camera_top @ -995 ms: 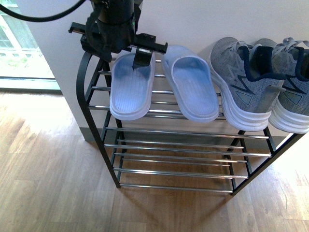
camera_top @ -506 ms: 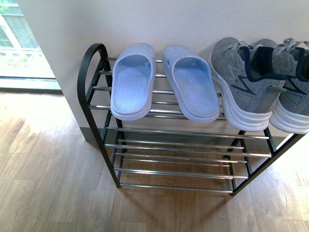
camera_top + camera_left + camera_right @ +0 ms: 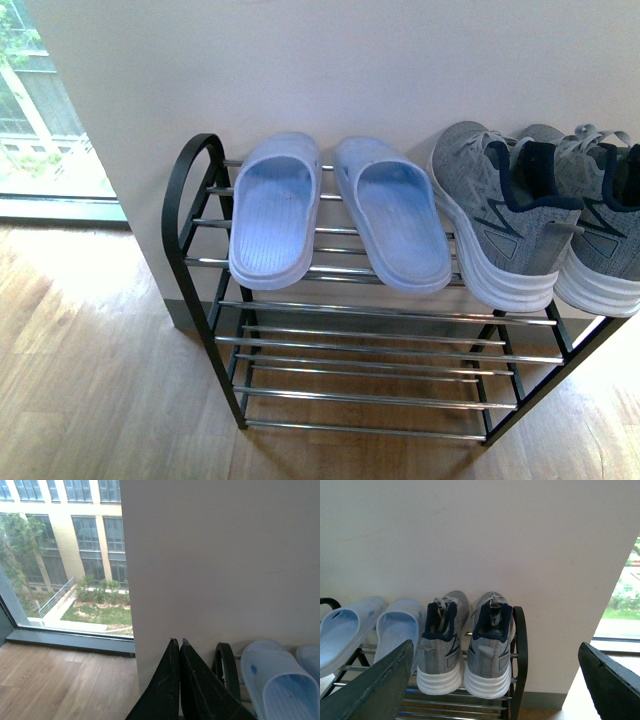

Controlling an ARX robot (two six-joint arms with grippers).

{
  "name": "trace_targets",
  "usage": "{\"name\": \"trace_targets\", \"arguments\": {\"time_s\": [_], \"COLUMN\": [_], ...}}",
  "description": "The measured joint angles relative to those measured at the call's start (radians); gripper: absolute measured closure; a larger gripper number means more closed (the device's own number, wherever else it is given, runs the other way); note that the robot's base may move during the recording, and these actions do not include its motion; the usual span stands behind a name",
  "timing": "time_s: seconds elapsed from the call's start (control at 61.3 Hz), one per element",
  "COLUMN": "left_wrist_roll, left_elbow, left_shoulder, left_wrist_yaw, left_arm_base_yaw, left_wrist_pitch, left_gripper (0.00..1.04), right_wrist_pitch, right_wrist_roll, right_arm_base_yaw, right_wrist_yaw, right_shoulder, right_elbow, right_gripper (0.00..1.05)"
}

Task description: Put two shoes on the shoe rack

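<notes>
You see two pale blue slippers (image 3: 340, 215) lying side by side before a white wall (image 3: 330, 70), wooden floor (image 3: 90, 370) below.

The right sneaker (image 3: 600, 225) is cut off at the front view's right edge; the rack's (image 3: 190, 190) right frame is visible below it.

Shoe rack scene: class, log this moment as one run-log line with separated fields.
sneakers: both on shoe rack top tier, far right | slippers: beside them | left gripper: shut, empty | right gripper: open, empty
</notes>
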Motion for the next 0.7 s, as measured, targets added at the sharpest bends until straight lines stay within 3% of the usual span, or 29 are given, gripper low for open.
{"name": "trace_targets", "arguments": {"time_s": [0.359,0.44,0.62,0.701], "left_wrist_roll": [0.001,0.002,0.002,0.002], "left_elbow": [-0.181,-0.211,-0.256,-0.294], "left_shoulder": [-0.22,-0.275,-0.383,-0.393], "left_wrist_yaw": [0.053,0.117,0.126,0.129], "left_arm_base_yaw": [0.056,0.1,0.131,0.131], "left_wrist_pitch": [-0.039,-0.067,-0.127,-0.086], "left_gripper": [1.04,1.04,1.04,1.04], "right_wrist_pitch": [0.0,0.0,0.0,0.0], "right_wrist_roll": [0.0,0.0,0.0,0.0], "right_arm_base_yaw": [0.0,0.0,0.0,0.0], "right_wrist_yaw": [0.0,0.0,0.0,0.0], "right_shoulder": [0.0,0.0,0.0,0.0], "right_elbow": [0.0,0.0,0.0,0.0], "right_gripper": [0.09,0.09,0.09,0.09]}}
